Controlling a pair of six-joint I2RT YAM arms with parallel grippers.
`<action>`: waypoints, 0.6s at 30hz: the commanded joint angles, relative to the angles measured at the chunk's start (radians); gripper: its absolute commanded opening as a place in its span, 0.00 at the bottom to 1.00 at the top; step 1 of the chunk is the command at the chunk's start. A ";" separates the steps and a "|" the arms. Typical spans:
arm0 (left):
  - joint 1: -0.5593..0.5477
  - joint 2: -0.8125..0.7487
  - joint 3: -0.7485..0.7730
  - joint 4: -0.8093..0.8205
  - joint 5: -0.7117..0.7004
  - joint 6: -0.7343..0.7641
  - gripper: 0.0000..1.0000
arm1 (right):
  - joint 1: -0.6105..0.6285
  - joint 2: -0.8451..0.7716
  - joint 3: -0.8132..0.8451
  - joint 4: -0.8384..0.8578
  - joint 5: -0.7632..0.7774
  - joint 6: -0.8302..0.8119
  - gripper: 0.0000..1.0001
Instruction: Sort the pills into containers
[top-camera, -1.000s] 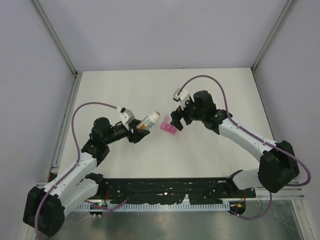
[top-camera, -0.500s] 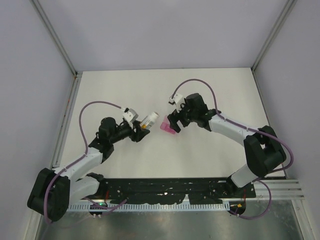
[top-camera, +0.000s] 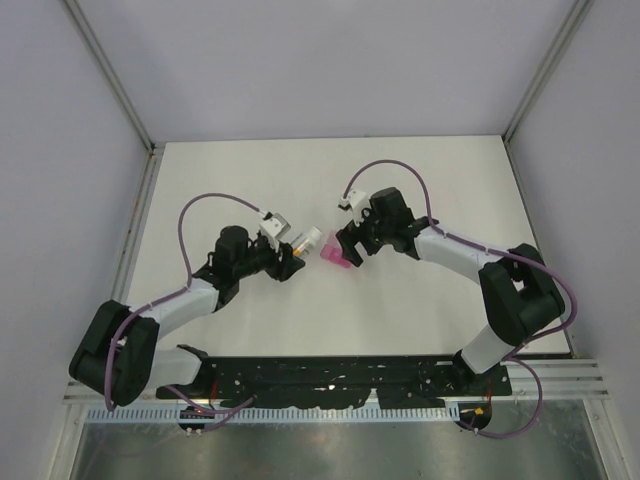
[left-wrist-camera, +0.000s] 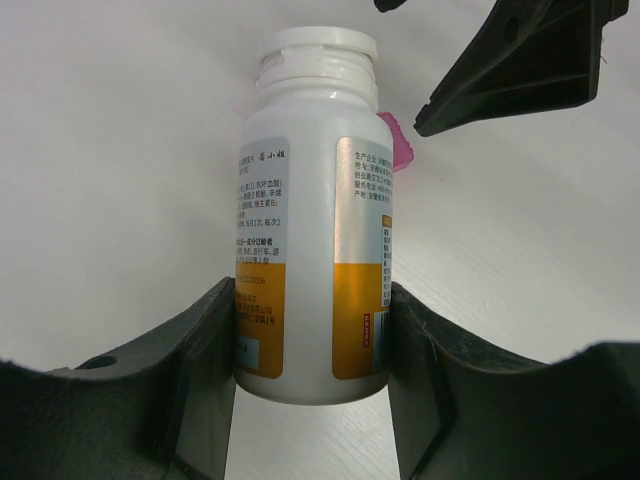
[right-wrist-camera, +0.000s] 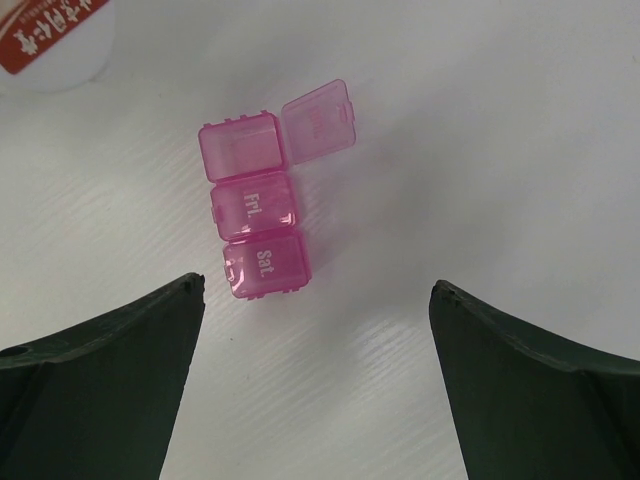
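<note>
Near table centre: my L gripper (top-camera: 287, 262) is clenched on the white bottle (left-wrist-camera: 310, 180), one finger on each side of its orange-banded base, neck end pointing twd the pink pill box (right-wrist-camera: 255, 215). My R gripper (right-wrist-camera: 318, 288) is poised over that box, jaws spread wide, grasping nothing. The box lies flat on the white table (right-wrist-camera: 500, 150); 3 joined compartments, "Fri." and "Sat." shut, the end one w/ its lid (right-wrist-camera: 318, 118) flipped open. Bottle and box are near, apart.
</note>
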 joint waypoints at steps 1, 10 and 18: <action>-0.012 0.024 0.051 0.035 -0.024 0.019 0.00 | -0.015 0.024 0.045 -0.018 -0.010 0.015 0.98; -0.032 0.077 0.095 -0.066 -0.036 0.091 0.00 | -0.021 0.062 0.074 -0.064 -0.033 0.035 1.00; -0.047 0.123 0.161 -0.172 -0.067 0.129 0.00 | -0.023 0.076 0.086 -0.089 -0.056 0.037 1.00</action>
